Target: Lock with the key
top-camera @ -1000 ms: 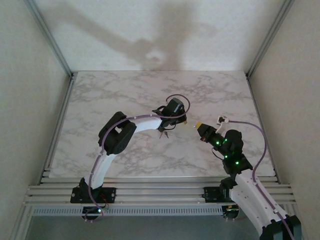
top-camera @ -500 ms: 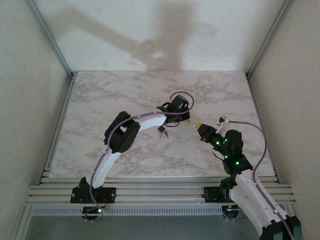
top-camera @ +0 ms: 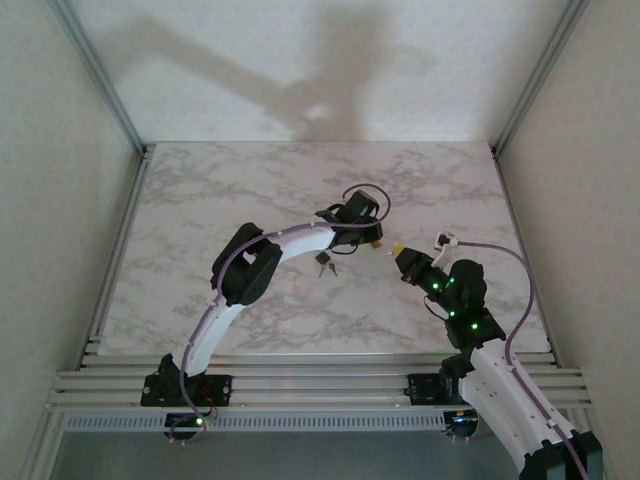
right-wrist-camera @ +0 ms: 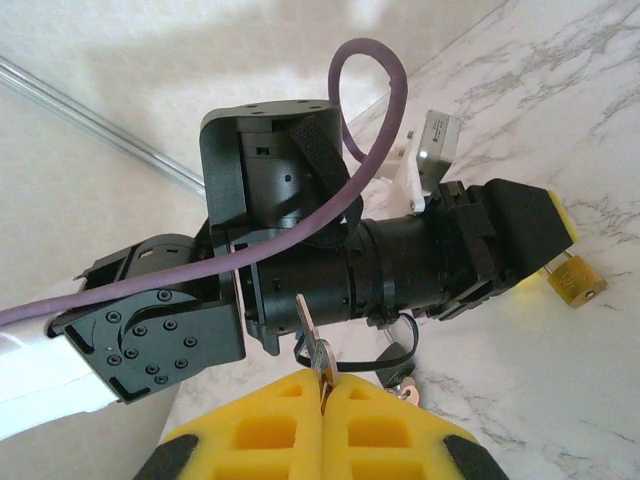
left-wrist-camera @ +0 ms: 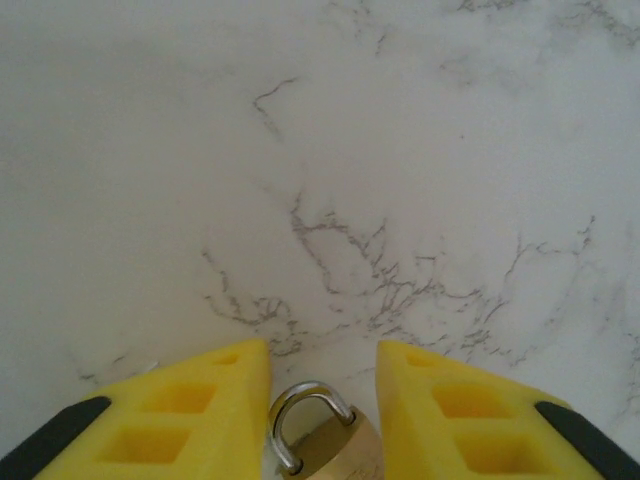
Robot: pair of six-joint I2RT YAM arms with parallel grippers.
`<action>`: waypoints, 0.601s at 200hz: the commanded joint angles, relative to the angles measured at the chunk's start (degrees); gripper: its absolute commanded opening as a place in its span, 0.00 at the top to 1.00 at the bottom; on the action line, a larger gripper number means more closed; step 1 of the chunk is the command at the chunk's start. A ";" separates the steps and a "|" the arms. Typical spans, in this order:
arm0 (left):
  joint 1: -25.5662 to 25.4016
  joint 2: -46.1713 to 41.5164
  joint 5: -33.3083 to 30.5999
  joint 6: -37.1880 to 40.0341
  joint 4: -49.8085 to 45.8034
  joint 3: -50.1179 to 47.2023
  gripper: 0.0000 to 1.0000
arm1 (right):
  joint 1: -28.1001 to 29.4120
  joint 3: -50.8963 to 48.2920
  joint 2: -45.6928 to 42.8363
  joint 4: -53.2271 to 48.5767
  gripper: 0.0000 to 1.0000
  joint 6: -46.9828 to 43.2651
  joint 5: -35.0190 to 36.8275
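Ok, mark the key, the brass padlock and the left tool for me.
key [right-wrist-camera: 309,330]: right wrist view, on its upright blade.
brass padlock [left-wrist-camera: 338,448]: left wrist view, on its brass body.
left tool [left-wrist-camera: 322,365]: left wrist view, midway between its fingertips.

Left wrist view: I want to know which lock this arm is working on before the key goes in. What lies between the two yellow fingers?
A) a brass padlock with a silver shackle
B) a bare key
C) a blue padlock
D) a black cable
A: a brass padlock with a silver shackle lies between the parted fingers of the left gripper, with the marble table beyond it.
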 commanded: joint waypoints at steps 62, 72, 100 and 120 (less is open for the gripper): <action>1.09 -1.79 -4.90 4.87 -13.91 5.75 0.53 | -0.35 -1.33 0.93 0.05 1.00 -1.39 3.14; 1.30 -3.56 -5.43 5.09 -15.01 5.63 0.47 | -0.42 -1.22 1.60 -0.20 1.00 -1.77 3.67; 1.45 -11.28 -7.96 5.37 -15.89 2.59 0.31 | -0.39 -0.90 3.58 -0.58 1.00 -2.89 4.01; 1.40 -18.87 -9.10 5.04 -14.37 -2.49 0.24 | -0.42 -0.70 4.67 -1.29 1.00 -4.07 4.82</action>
